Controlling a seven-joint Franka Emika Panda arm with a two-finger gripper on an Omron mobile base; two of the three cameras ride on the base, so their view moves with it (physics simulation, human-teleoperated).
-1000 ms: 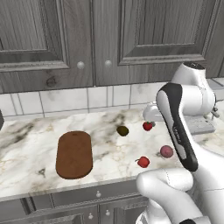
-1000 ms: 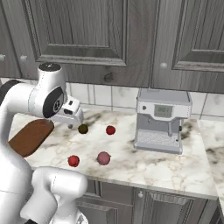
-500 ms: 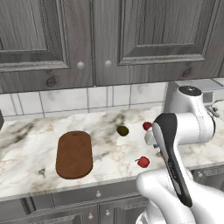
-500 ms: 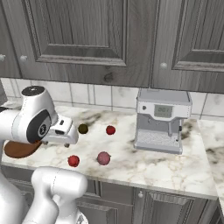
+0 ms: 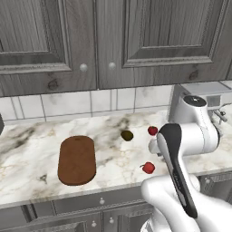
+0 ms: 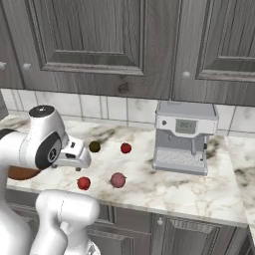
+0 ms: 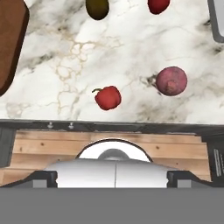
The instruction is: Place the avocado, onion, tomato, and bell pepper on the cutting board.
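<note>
The dark reddish-brown cutting board [image 5: 77,159] lies bare on the left of the marble counter. On the counter to its right sit the olive-brown avocado [image 5: 127,135], the tomato [image 5: 153,131] and, nearer the front edge, the bell pepper [image 5: 147,168]. The dusty pink onion [image 6: 117,180] rests right of the bell pepper [image 6: 83,183]. My gripper [image 6: 78,162] hangs open and holds nothing, high above the counter's front edge, on my side of the bell pepper. The hand view looks down on the bell pepper [image 7: 108,97], the onion [image 7: 171,81], the avocado [image 7: 97,8], the tomato [image 7: 158,5] and the cutting board's edge [image 7: 11,39].
A grey coffee machine [image 6: 185,137] stands on the counter right of the vegetables. Dark wall cabinets hang above a tiled backsplash. The counter's front edge and the drawers below run close under the hand.
The arm has folded down and the hand has drawn back from near the avocado toward the counter's front. The gripper stays open. The vegetables and the board have not moved.
</note>
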